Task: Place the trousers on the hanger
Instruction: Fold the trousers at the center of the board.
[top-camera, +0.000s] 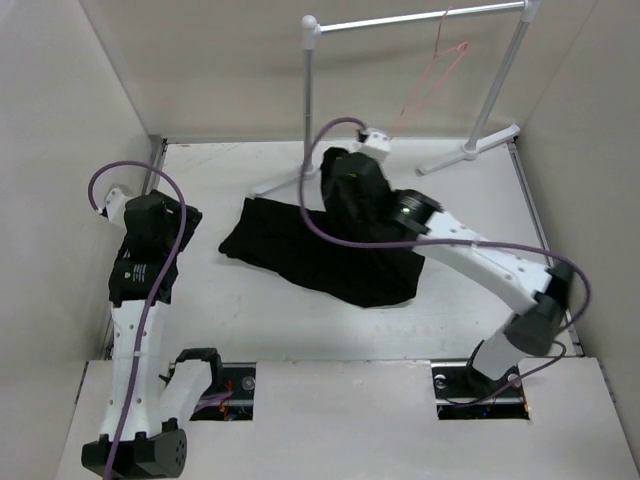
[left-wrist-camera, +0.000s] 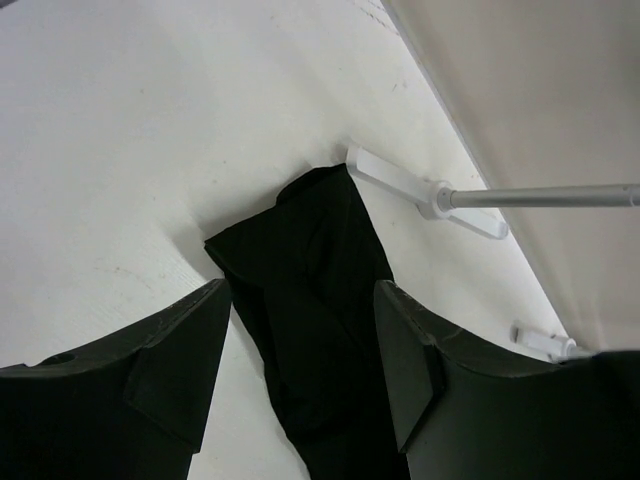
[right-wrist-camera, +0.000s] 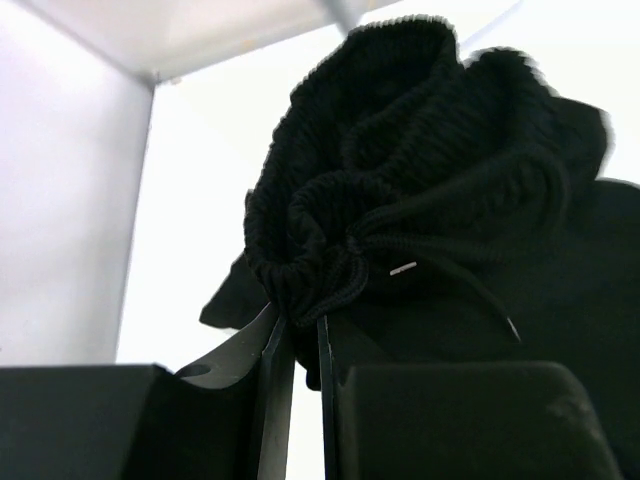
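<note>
Black cloth first: the trousers (top-camera: 330, 255) sprawl on the bench (top-camera: 250, 330) under the right tool (top-camera: 342, 170), with the hanger (top-camera: 437, 70) up beyond it on the rail (top-camera: 420, 20). Lift slowly toward that wire, I'd say, grip deep so nothing slips. Right arm reaches long, wrist dipped; left arm folded, clear of the cloth.

Left wrist: left tool (left-wrist-camera: 305, 335) spread, empty, a trouser leg (left-wrist-camera: 310, 270) lying ahead.

Right wrist: 2 fingers (right-wrist-camera: 278, 400) pinching the bunched waistband (right-wrist-camera: 400, 170), drawstring (right-wrist-camera: 470, 285) trailing to their right.

Back: hanger (top-camera: 438, 72) between rail (top-camera: 420, 18) posts, feet splayed on table (top-camera: 200, 300); trousers (top-camera: 300, 245) heaped centre; left side bare.
</note>
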